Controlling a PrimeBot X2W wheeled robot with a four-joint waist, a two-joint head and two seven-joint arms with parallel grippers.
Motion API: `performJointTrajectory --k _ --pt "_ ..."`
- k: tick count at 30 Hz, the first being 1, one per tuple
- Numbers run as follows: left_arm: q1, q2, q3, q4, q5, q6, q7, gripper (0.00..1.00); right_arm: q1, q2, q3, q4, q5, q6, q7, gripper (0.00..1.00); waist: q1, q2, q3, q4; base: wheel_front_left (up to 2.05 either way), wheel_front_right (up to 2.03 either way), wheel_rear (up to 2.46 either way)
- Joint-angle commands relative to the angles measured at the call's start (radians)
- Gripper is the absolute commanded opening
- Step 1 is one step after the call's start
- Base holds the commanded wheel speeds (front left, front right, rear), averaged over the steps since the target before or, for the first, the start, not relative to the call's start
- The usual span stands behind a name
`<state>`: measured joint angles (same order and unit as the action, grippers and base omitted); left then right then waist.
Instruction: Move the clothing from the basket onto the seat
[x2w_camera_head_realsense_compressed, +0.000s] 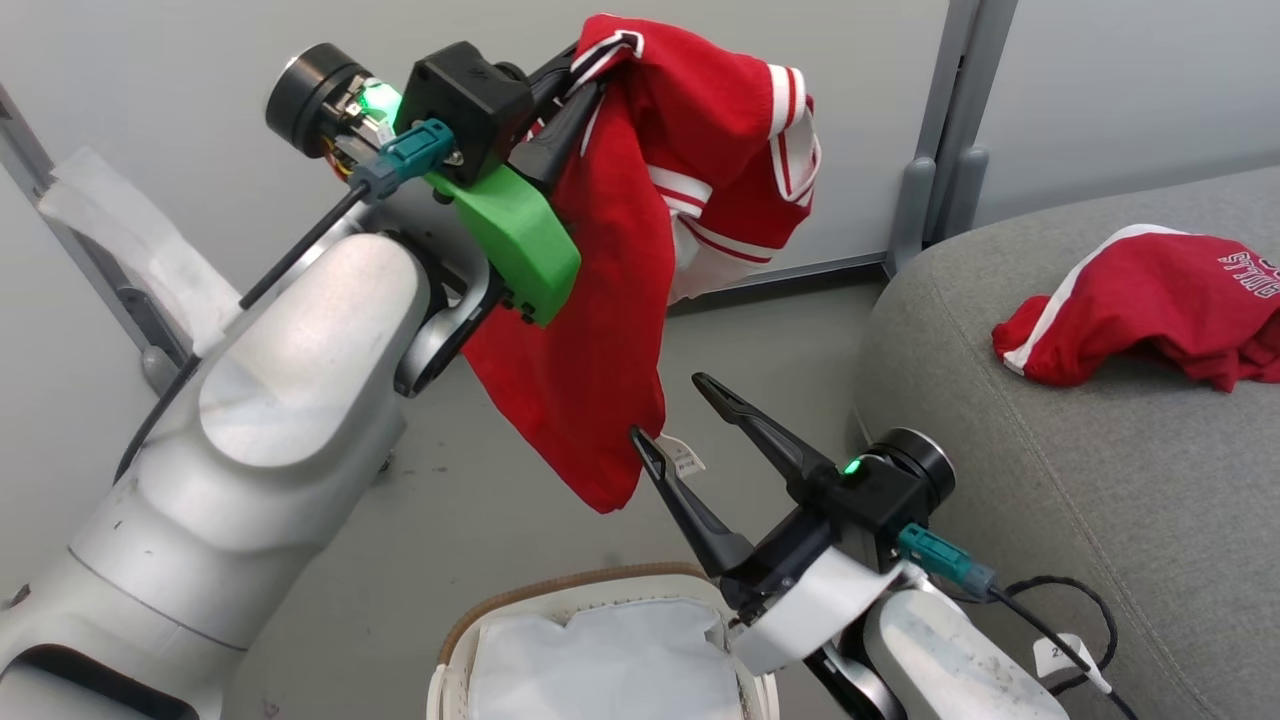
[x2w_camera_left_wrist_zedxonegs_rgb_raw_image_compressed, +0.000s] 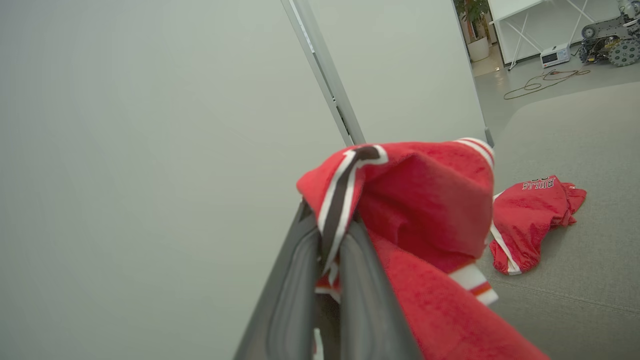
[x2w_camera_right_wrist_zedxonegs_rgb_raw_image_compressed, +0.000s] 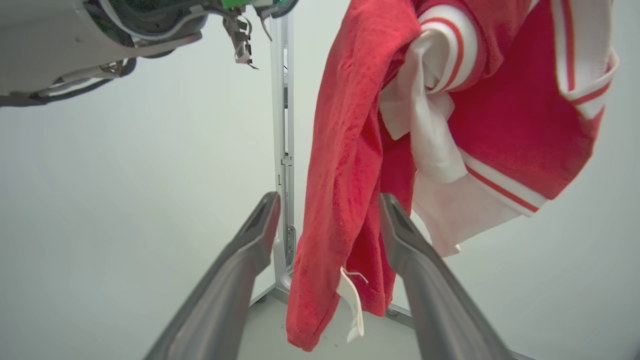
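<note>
We see one red garment (x2w_camera_head_realsense_compressed: 600, 330) (x2w_camera_left_wrist_zedxonegs_rgb_raw_image_compressed: 430, 200) (x2w_camera_right_wrist_zedxonegs_rgb_raw_image_compressed: 340, 150) with white and red striped trim hanging in the air, well above the floor (x2w_camera_head_realsense_compressed: 450, 500). It is pinched near its top edge by the left gripper (x2w_camera_head_realsense_compressed: 590, 75) (x2w_camera_left_wrist_zedxonegs_rgb_raw_image_compressed: 332, 220), whose two dark fingers are clamped together on a black-and-white band of the cloth. The fabric falls in a long fold, and a small white label (x2w_camera_head_realsense_compressed: 683, 458) (x2w_camera_right_wrist_zedxonegs_rgb_raw_image_compressed: 352, 305) dangles near its lowest corner.

Just beside that corner we find the right gripper (x2w_camera_head_realsense_compressed: 668, 405) (x2w_camera_right_wrist_zedxonegs_rgb_raw_image_compressed: 328, 197), fingers spread wide and holding nothing. From its wrist the cloth hangs in the gap between them; we cannot tell whether they touch it.

Below lies the basket (x2w_camera_head_realsense_compressed: 560, 585), showing its brown rim and white liner (x2w_camera_head_realsense_compressed: 600, 660).

To the robot's right, a second red piece (x2w_camera_head_realsense_compressed: 1150, 300) (x2w_camera_left_wrist_zedxonegs_rgb_raw_image_compressed: 525, 220), lettered BULLS, lies crumpled on the grey seat (x2w_camera_head_realsense_compressed: 1100, 500) (x2w_camera_left_wrist_zedxonegs_rgb_raw_image_compressed: 590, 280). A grey post (x2w_camera_head_realsense_compressed: 950, 130) stands behind.
</note>
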<state>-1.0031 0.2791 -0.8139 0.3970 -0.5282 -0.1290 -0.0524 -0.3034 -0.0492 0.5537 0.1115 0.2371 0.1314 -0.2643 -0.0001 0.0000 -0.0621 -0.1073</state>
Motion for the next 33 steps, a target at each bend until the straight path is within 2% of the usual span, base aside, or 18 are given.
performJointTrajectory --k 1,10,17,18,19,20,31,33 --pt "-0.025 -0.011 -0.005 0.002 -0.009 0.000 -0.002 0.00 -0.021 -0.003 -0.002 0.029 0.023 -0.001 0.000 1.00 0.0001 0.0000 -0.001 0.010 0.00 0.00 0.00" --pt "-0.020 -0.065 -0.038 0.013 -0.021 0.000 -0.016 0.00 -0.174 -0.003 0.042 0.245 0.088 -0.001 0.000 1.00 0.0001 0.0000 -0.012 0.058 0.00 0.00 0.00" --pt "0.000 -0.087 -0.064 -0.014 -0.044 -0.001 -0.018 0.00 -0.237 -0.002 0.083 0.407 0.143 -0.001 0.000 1.00 0.0001 0.0000 -0.018 0.090 0.00 0.00 0.00" --pt "0.001 -0.088 -0.067 -0.019 -0.047 -0.001 -0.019 0.00 -0.249 -0.003 0.094 0.424 0.155 -0.001 0.000 0.46 0.0001 0.0000 -0.018 0.094 0.00 0.00 0.00" --pt "0.003 -0.088 -0.069 -0.022 -0.048 -0.001 -0.019 0.00 -0.257 -0.003 0.102 0.436 0.168 -0.001 0.000 0.27 0.0001 0.0000 -0.018 0.096 0.00 0.00 0.00" --pt "0.004 -0.088 -0.071 -0.026 -0.049 -0.001 -0.019 0.00 -0.267 -0.003 0.108 0.448 0.179 -0.001 0.000 0.01 0.0001 0.0000 -0.018 0.098 0.00 0.00 0.00" --pt "0.053 -0.044 -0.053 0.012 -0.088 0.018 -0.010 0.00 -0.273 -0.002 0.100 0.423 0.201 -0.001 0.000 0.00 0.0001 0.0000 -0.006 0.082 0.00 0.00 0.00" --pt "0.066 -0.035 -0.048 0.034 -0.097 0.026 -0.013 0.20 -0.266 -0.003 0.096 0.405 0.199 -0.001 0.000 0.00 0.0001 0.0000 -0.003 0.076 0.00 0.00 0.00"
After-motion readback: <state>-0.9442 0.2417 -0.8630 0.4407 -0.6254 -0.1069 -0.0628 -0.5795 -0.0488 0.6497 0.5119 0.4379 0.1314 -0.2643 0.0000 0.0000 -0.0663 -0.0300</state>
